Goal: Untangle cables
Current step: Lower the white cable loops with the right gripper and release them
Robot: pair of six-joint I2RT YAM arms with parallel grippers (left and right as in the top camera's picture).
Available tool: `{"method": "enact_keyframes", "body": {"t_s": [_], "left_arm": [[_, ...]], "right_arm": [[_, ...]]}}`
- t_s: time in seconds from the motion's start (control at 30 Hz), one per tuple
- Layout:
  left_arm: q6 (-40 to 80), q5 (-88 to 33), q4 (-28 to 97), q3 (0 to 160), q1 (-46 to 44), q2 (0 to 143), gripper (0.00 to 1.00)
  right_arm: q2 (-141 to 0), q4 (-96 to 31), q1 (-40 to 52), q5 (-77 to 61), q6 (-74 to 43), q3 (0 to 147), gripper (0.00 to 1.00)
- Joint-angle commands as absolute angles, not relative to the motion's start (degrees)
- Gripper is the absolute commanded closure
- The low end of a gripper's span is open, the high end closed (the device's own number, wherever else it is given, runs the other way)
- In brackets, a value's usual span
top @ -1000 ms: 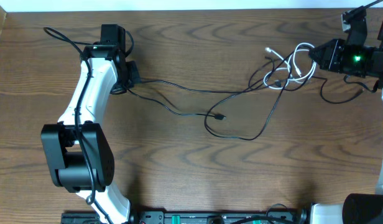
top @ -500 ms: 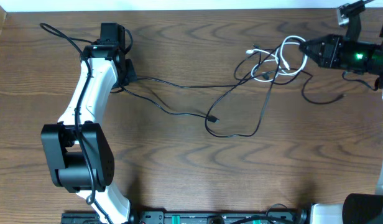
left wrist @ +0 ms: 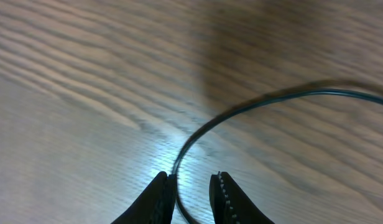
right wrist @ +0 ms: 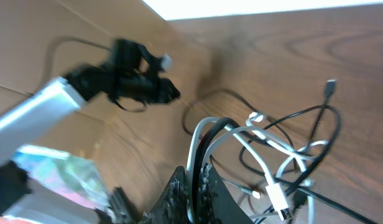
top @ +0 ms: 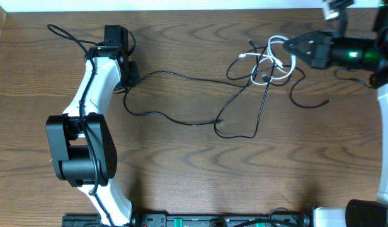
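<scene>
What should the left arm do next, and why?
Probably lift the left gripper off the black cable and regrasp it nearer the right gripper, which is shut on the white cable: the left jaws stand apart, the cable loose between them.

The near half of the table (top: 200, 183) is bare wood from the left arm (top: 93, 88) across to the right edge, wide enough for a gripper to pass. Slack black cables (top: 181, 76) trail across the middle and bunch into a knot with a white cord (right wrist: 276, 196) just beside the right arm (top: 345, 53). A bare strip runs along the far edge between the arms.
</scene>
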State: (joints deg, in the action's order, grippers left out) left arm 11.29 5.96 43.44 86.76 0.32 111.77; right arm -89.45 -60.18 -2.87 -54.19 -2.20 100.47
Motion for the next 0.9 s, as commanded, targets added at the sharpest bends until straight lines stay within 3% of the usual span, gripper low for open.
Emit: {"method": "enact_keyframes", "body": {"t_s": [0.0, 0.17, 0.33, 0.43, 0.57, 0.67, 0.87], "left_arm": [[9.82, 0.82, 43.16, 86.98, 0.51, 108.07, 0.75], [9.85, -3.33, 42.44, 87.02, 0.51, 102.1, 0.75], [9.91, -7.18, 41.74, 87.02, 0.51, 95.44, 0.75], [9.91, -7.14, 41.43, 87.02, 0.51, 92.38, 0.74], [9.89, -7.09, 41.41, 87.02, 0.51, 90.0, 0.69], [9.91, -7.11, 41.47, 87.0, 0.51, 89.84, 0.69], [9.91, -7.11, 41.47, 86.96, 0.51, 89.86, 0.69]], "right_arm": [[-88.51, -61.01, 2.13, -42.22, -1.69, 101.51, 0.94], [-89.32, -61.04, 9.02, -30.46, -4.25, 101.47, 0.93], [-92.07, -60.69, 13.74, -29.93, -4.25, 101.47, 0.92], [-94.19, -60.77, 16.16, -29.93, -4.21, 101.47, 0.8], [-96.38, -61.06, 18.96, -29.93, -3.33, 101.47, 0.54], [-96.71, -61.23, 19.88, -29.87, -2.15, 101.47, 0.47], [-96.95, -64.25, 19.81, -20.75, -3.25, 101.47, 0.42]]}}
